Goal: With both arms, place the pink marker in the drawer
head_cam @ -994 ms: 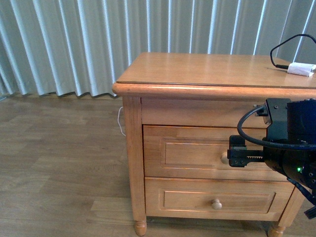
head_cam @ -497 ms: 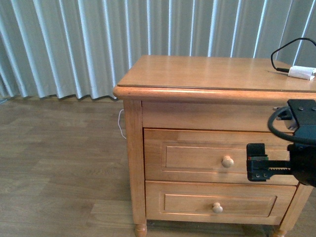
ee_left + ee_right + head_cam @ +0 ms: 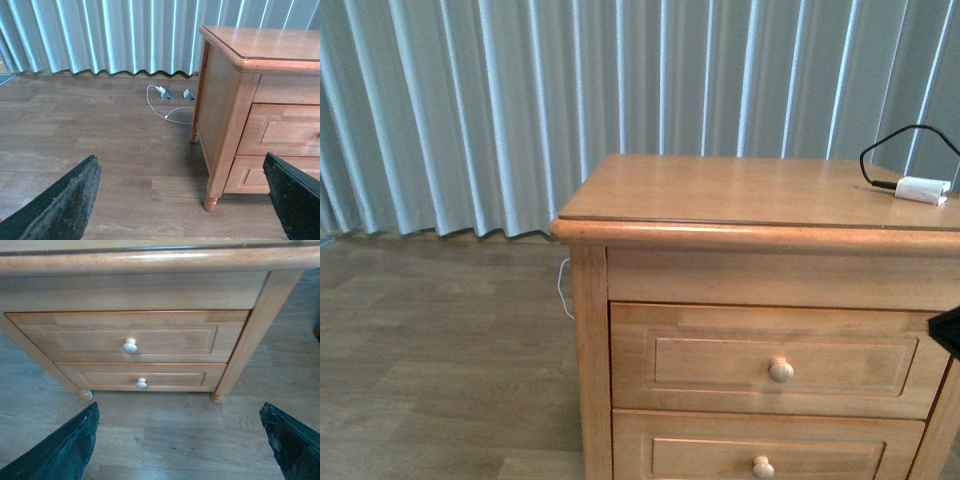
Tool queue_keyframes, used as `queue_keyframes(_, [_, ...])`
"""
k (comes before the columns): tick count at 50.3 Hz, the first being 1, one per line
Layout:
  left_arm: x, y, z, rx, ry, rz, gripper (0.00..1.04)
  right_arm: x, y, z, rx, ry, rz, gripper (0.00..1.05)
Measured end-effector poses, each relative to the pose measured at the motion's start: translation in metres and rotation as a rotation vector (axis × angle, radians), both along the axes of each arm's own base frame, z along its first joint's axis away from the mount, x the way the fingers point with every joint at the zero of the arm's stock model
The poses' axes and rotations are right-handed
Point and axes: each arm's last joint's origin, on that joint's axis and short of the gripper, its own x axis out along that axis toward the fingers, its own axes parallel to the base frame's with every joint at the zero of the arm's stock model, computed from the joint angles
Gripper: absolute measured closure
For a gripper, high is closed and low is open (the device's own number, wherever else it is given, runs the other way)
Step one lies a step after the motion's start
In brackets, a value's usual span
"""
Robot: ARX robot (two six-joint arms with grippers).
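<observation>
The right gripper (image 3: 177, 440) hangs released, its two black fingers (image 3: 60, 450) spread to the lower left and lower right corners of the right wrist view with nothing between them. Straight out from it, in the middle of that frame, stands the drawer (image 3: 127, 337) — the taller of the two fronts, shut, its round knob (image 3: 130, 345) just left of centre. So the knob lies dead ahead of this gripper, still apart from it, and the right arm looks the nearer one for a pull. Below sits the shallower drawer (image 3: 140, 376) with its smaller knob.

The left gripper (image 3: 182, 200) is likewise spread wide and empty, fingers (image 3: 62, 205) at the lower corners of its view. It faces the nightstand's side panel (image 3: 217, 100) and bare wooden floor (image 3: 100, 135); a white cable (image 3: 162, 107) trails from floor sockets near the curtain (image 3: 100, 35).

In the front view only a dark sliver at the right edge, mid-height, shows any arm. On the nightstand top (image 3: 740, 190), upper right, rests a white adapter (image 3: 920, 189) with a black cable.

The pink marker appears in none of the views — where it lies cannot be told. Nothing blocks the path to the knob.
</observation>
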Motion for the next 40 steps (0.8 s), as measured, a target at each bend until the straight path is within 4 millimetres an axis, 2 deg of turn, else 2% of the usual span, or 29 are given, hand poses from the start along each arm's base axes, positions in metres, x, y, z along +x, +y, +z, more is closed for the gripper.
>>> queue_keyframes(6, [0.0, 0.0, 0.0, 0.0, 0.0, 0.0, 0.06, -0.009, 0.0, 0.01, 0.0, -0.043, 0.008, 0.09])
queue_keyframes(12, [0.0, 0.0, 0.0, 0.0, 0.0, 0.0, 0.06, -0.008, 0.001, 0.007, -0.009, -0.034, 0.008, 0.09])
queue_keyframes(15, [0.0, 0.0, 0.0, 0.0, 0.0, 0.0, 0.06, -0.008, 0.0, 0.002, -0.027, -0.161, -0.016, 0.17])
queue_keyframes(18, [0.0, 0.0, 0.0, 0.0, 0.0, 0.0, 0.06, -0.016, -0.003, -0.008, -0.028, -0.331, -0.021, 0.29])
queue_keyframes(22, [0.0, 0.0, 0.0, 0.0, 0.0, 0.0, 0.06, -0.025, -0.006, -0.014, -0.025, -0.428, -0.026, 0.41])
queue_keyframes(40, [0.0, 0.0, 0.0, 0.0, 0.0, 0.0, 0.06, -0.054, -0.024, -0.042, -0.037, -0.452, -0.027, 1.03])
